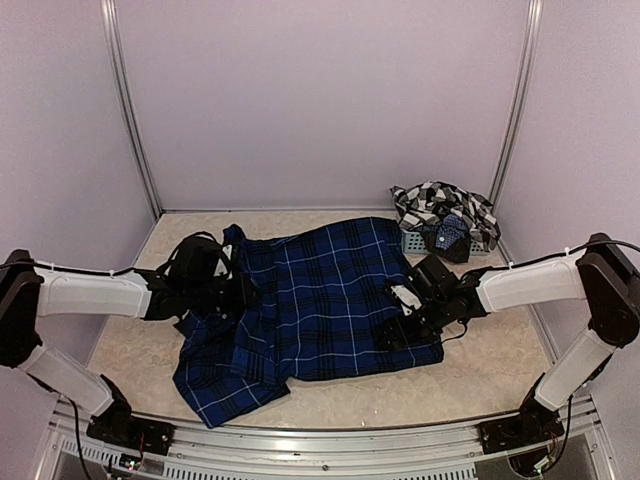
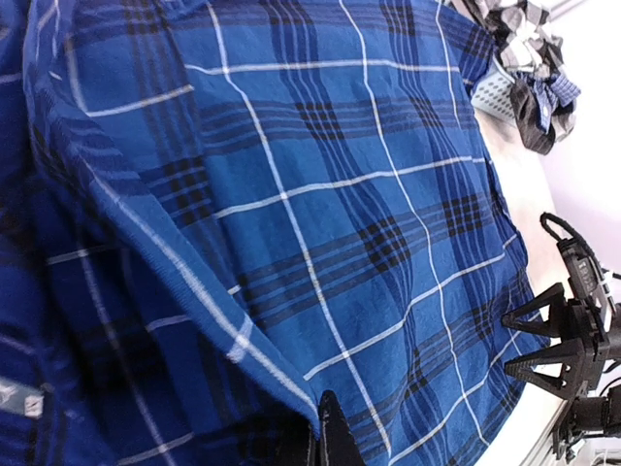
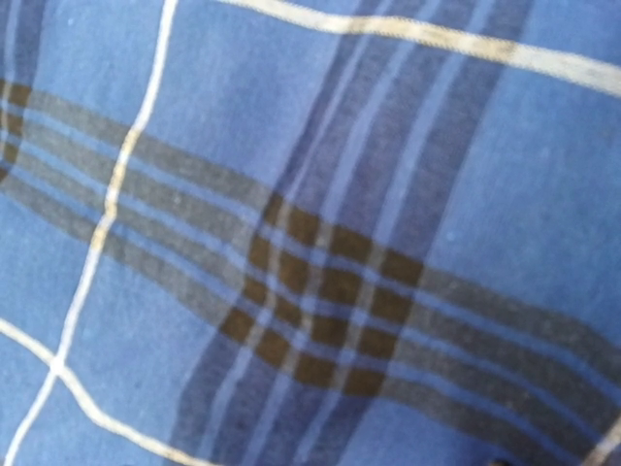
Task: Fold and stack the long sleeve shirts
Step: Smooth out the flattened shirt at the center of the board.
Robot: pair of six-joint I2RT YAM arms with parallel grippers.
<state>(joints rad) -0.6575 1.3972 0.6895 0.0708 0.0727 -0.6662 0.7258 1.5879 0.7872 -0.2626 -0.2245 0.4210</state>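
The blue shirt point(image 1: 320, 290) lies spread across the middle of the worktop point(image 1: 480, 370), its cloth rumpled and partly doubled over along the left and near edges. The left fingers point(image 2: 330, 442) are clenched on the blue shirt at its left side, where a turned-over hem runs straight down into their tips in the left wrist view. The right fingers point(image 2: 545, 316) stand released and spread apart, low over the shirt's right part near its edge; the right wrist view is filled with plaid cloth, very close, and does not show whether they touch it. The checked shirt point(image 1: 440, 205) sits crumpled in a heap on the basket point(image 1: 415, 242) at the far right corner, just beyond the blue shirt's far right corner.
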